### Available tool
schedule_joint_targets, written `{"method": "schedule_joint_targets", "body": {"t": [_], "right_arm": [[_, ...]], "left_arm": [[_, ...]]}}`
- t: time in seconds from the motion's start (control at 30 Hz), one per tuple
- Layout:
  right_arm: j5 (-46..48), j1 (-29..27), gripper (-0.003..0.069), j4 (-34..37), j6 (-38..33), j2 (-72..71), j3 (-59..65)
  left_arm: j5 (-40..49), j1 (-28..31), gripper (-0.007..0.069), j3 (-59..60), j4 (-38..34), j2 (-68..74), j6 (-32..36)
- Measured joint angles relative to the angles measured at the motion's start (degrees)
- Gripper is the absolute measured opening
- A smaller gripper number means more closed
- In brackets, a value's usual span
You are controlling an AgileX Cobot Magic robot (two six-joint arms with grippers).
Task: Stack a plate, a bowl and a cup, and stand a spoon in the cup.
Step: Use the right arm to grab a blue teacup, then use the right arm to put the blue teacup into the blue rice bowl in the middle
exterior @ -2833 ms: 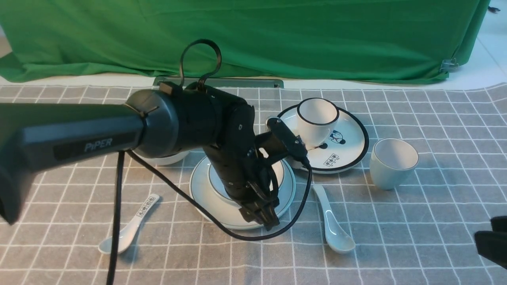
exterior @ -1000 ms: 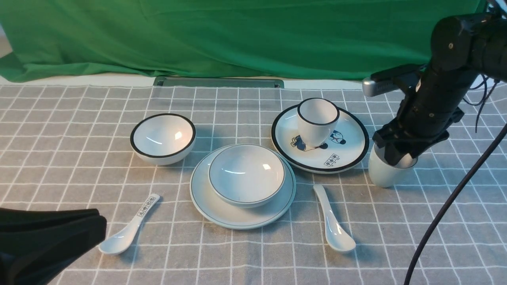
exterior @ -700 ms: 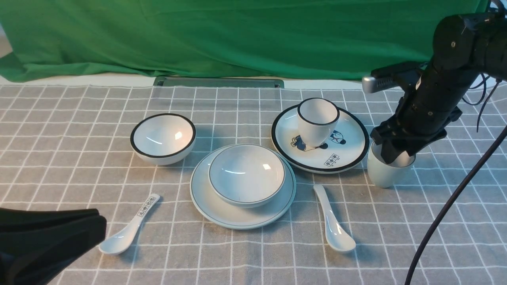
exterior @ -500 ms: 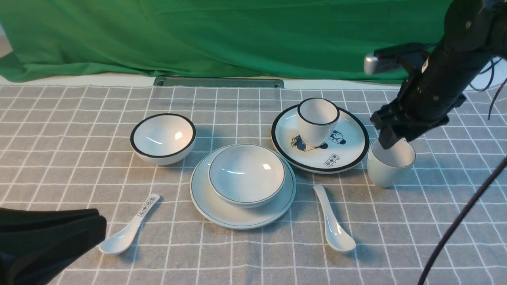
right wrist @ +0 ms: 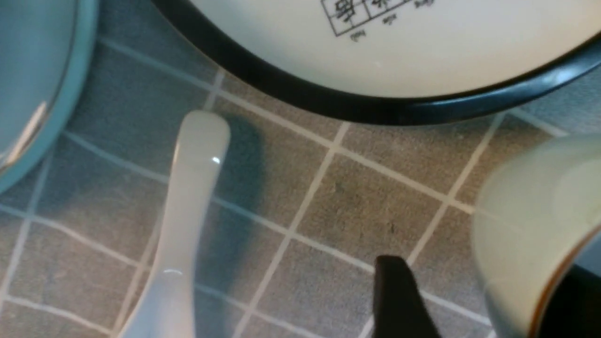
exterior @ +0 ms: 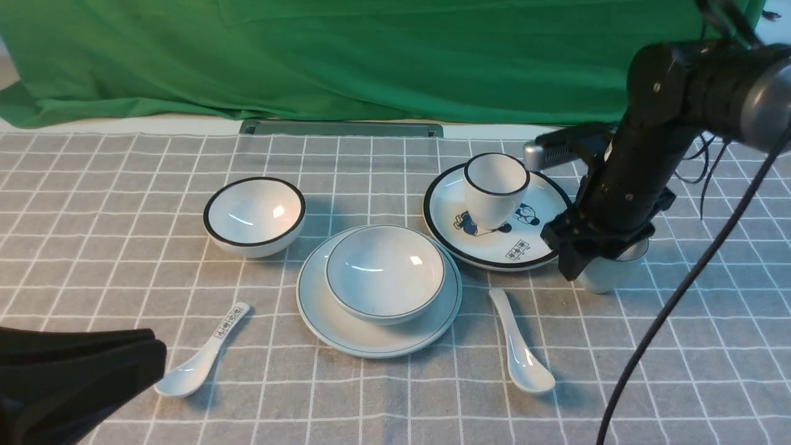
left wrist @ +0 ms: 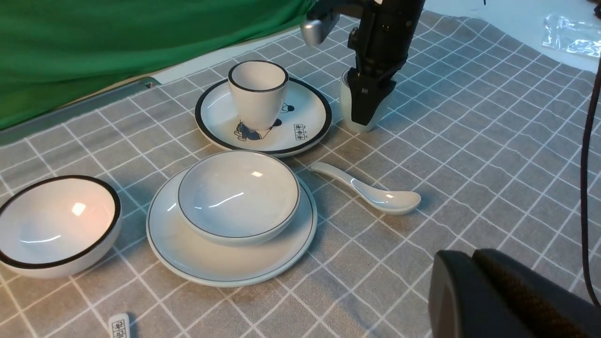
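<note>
White glazed rounded cup (exterior: 612,278) stands on grey checked cloth (exterior: 395,402).

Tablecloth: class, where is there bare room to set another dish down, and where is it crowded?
Free: near right, beyond the spoon; near middle, in front of the plate; far left, behind the black-rimmed bowl. Crowded: between plate, cartoon plate, cup and right gripper.

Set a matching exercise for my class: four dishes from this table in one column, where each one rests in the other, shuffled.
1 bowl
2 black-rimmed cup
3 spoon
4 cup

A on the cartoon plate
B rim straddled by the right gripper
C on the plate
D lying flat on the cloth

Pairs: 1-C, 2-A, 3-D, 4-B
</note>
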Motion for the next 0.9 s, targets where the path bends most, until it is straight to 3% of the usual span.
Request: {"method": "schedule_joint_targets", "body": {"t": [0.07, 0.1, 0.13, 0.17, 0.2, 0.47, 0.6, 0.7, 0.9], "right_arm": [[0.0, -0.1, 0.0269, -0.1, -0.7, 0.2, 0.0], [0.0, -0.1, 0.0269, -0.1, -0.7, 0.2, 0.0], [0.0, -0.1, 0.0165, -0.1, -1.2, 0.2, 0.0], [0.3, -0.2, 0.0108, -0.1, -1.3, 0.2, 0.0], [0.4, -0.2, 0.0097, -0.3, -1.3, 0.2, 0.0], [4.0, 3.4, 0.0087, -0.5, 1.5, -9.0, -0.5], [5.2, 10.4, 0.0087, -0.5, 2.4, -12.7, -4.4], [6.1, 18.6, 0.0087, 0.2, 2.5, -11.4, -10.1], [6.6, 25.2, 0.0087, 0.8, 2.5, -3.8, -16.8]], "left_arm": [[0.0, 0.0, 0.0009, 0.0, 0.0, 0.0, 0.0], [0.0, 0.0, 0.0009, 0.0, 0.0, 0.0, 0.0], [0.0, 0.0, 0.0009, 0.0, 0.0, 0.0, 0.0], [0.0, 0.0, 0.0009, 0.0, 0.0, 0.0, 0.0], [0.0, 0.0, 0.0009, 0.0, 0.0, 0.0, 0.0], [0.0, 0.0, 0.0009, 0.0, 0.2, 0.0, 0.2], [0.0, 0.0, 0.0009, 0.0, 0.8, 0.0, 1.7], [0.0, 0.0, 0.0009, 0.0, 0.9, 0.0, 2.2], [0.0, 0.0, 0.0009, 0.0, 1.3, 0.0, 2.3]]}}
